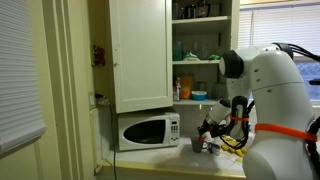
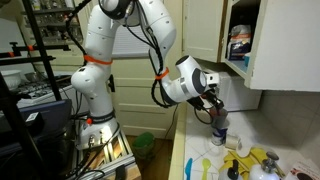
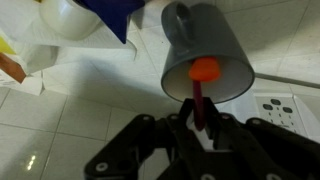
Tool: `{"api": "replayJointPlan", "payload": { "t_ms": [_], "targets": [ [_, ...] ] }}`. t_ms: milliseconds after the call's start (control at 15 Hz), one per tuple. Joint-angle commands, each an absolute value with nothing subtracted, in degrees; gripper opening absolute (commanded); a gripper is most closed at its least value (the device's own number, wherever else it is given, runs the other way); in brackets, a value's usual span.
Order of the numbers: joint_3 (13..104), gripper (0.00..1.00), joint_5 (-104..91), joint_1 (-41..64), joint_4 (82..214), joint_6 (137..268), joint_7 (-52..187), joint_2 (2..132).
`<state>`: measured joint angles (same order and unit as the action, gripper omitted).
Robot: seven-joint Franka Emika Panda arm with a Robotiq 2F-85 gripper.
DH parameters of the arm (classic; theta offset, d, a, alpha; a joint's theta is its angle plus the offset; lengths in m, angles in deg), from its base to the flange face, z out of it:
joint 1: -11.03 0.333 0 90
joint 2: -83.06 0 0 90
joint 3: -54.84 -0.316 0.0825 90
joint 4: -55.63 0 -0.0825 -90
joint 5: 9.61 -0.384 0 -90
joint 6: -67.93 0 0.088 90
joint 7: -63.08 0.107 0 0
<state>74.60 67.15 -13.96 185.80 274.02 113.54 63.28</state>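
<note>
In the wrist view my gripper [image 3: 199, 125] is shut on a thin red-handled utensil [image 3: 198, 100] whose orange rounded end [image 3: 205, 70] sits inside the mouth of a grey cup [image 3: 205, 50]. In both exterior views the gripper [image 1: 209, 133] [image 2: 217, 106] hangs just over the grey cup [image 1: 197, 144] [image 2: 219, 134] on the white counter [image 1: 160, 156]. I cannot tell whether the utensil's tip touches the cup's bottom.
A white microwave [image 1: 148, 131] stands on the counter under an open wall cupboard [image 1: 140, 55] with shelves of items [image 1: 195, 60]. Yellow and blue objects [image 2: 255, 165] lie on the counter near the cup. A metal rack [image 2: 40, 60] stands behind the arm's base.
</note>
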Motion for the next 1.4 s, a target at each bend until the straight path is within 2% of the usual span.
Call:
{"api": "replayJointPlan", "payload": {
  "t_ms": [0,67,133,200,667,1133,1267,1333],
  "targets": [
    [74.5,0.09,67.9,-14.5,185.7,274.3,114.8,62.9],
    [74.5,0.4,68.1,-14.4,186.0,274.0,115.2,63.2],
    [74.5,0.41,68.2,-14.4,186.2,273.8,115.6,63.4],
    [74.6,0.46,68.3,-14.3,186.5,273.3,115.9,63.7],
    [74.7,0.98,69.2,-14.2,187.9,272.3,118.9,64.7],
    [75.6,0.99,77.6,-14.5,188.8,272.1,124.1,65.1],
    [76.1,0.81,78.9,-14.1,187.9,271.7,124.8,64.8],
    [76.3,0.79,79.0,-14.0,187.5,271.4,124.6,64.7]
  ]
}}
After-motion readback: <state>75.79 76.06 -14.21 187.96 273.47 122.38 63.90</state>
